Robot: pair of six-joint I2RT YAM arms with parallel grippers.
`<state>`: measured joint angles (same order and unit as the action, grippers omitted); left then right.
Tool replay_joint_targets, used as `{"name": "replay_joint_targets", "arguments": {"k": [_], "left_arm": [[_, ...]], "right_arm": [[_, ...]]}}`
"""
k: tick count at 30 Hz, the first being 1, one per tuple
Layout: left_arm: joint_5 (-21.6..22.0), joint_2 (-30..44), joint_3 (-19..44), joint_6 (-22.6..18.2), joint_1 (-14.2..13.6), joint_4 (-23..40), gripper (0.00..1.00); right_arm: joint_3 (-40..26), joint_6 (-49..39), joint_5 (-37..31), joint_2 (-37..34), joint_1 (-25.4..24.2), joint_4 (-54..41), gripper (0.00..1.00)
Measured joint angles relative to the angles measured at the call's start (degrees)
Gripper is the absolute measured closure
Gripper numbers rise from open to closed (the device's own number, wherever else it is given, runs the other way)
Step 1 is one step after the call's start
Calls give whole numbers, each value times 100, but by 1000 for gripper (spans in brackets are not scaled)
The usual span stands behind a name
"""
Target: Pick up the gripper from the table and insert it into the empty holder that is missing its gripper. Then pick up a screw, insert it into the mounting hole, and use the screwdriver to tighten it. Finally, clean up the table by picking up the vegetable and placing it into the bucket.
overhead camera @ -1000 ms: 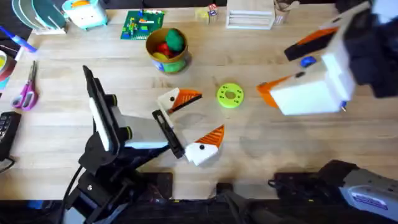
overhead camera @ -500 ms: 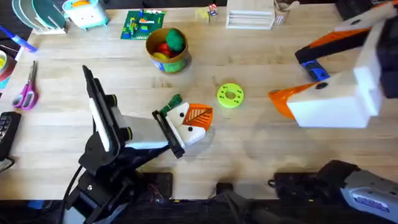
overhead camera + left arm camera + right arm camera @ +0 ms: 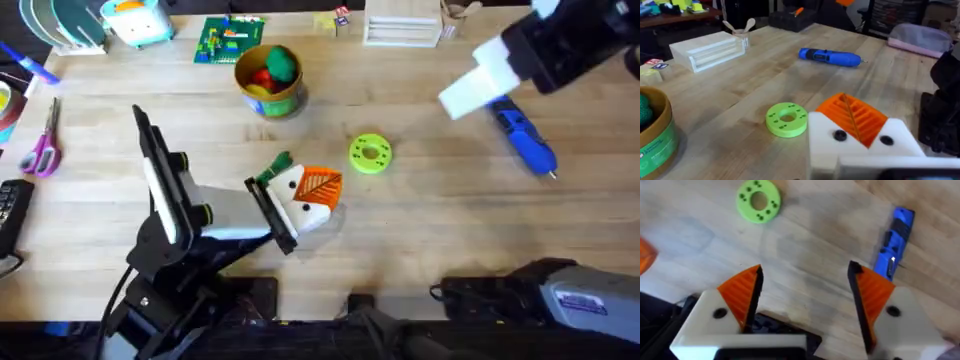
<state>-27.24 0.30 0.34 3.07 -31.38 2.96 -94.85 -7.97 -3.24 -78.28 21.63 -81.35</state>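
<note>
A: Left gripper (image 3: 300,200) sits near the table's middle, white fingers with orange ribbed pads drawn together. A dark-green leafy end pokes out beside them, so I judge the vegetable lies on the table, not in their grip.

B: And the right gripper (image 3: 804,297)?

A: Raised over the table's far right part, fingers spread wide, nothing between them. Its wrist view looks down on bare wood, the lime-green disc (image 3: 758,200) to one side and the blue screwdriver (image 3: 893,242) to the other.

B: Screwdriver's place?

A: Lying flat toward the far right of the table (image 3: 100,215), thin metal tip pointing to the near right corner, well apart from the disc. No grip on it.

B: So the step in hand is fetching the screwdriver.

A: That's my reading. The bucket (image 3: 268,80) stands toward the far edge, left of centre, with red and green toys already inside. Little spare room.

B: Advice?

A: Leave the vegetable until the screwdriver work is done. Then pick it up, carry it high over the rim, centre above the opening, then part the fingers low enough that it drops in rather than bouncing off the toys. Watch the rim: a sideways nudge could tip so light a bucket. The right arm is best moved on now to grasp the screwdriver.
</note>
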Motion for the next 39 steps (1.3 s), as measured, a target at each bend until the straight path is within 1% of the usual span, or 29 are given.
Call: {"name": "replay_joint_targets", "arguments": {"k": [6,8,11,13,18,22,24,25,27,30,39], "left_arm": [[2,0,0,0,0,0,985],[0,1,0,0,0,0,985],[2,2,0,0,0,0,985],[2,2,0,0,0,0,985],[0,1,0,0,0,0,985],[0,2,0,0,0,0,985],[0,0,0,0,0,0,985],[0,2,0,0,0,0,985],[0,0,0,0,0,0,985],[2,0,0,0,0,0,985],[26,2,0,-1,0,0,985]], "right_arm": [[22,-15,-190,-506,-1946,438,17],[22,-15,-200,-633,-2385,612,17],[22,-83,-211,-824,-2757,899,17],[22,-374,-211,-963,-2898,962,17],[22,-1441,-211,-1422,-3127,955,17],[22,-1935,-211,-1940,-3313,966,18],[22,-2079,-211,-2245,-3434,996,17],[23,-2205,-211,-2668,-3599,1085,17],[24,-2260,-211,-2929,-3688,1172,16],[24,-2360,-189,-3262,-3761,1420,17],[24,-2617,12,-4047,-3762,1922,17]]}}
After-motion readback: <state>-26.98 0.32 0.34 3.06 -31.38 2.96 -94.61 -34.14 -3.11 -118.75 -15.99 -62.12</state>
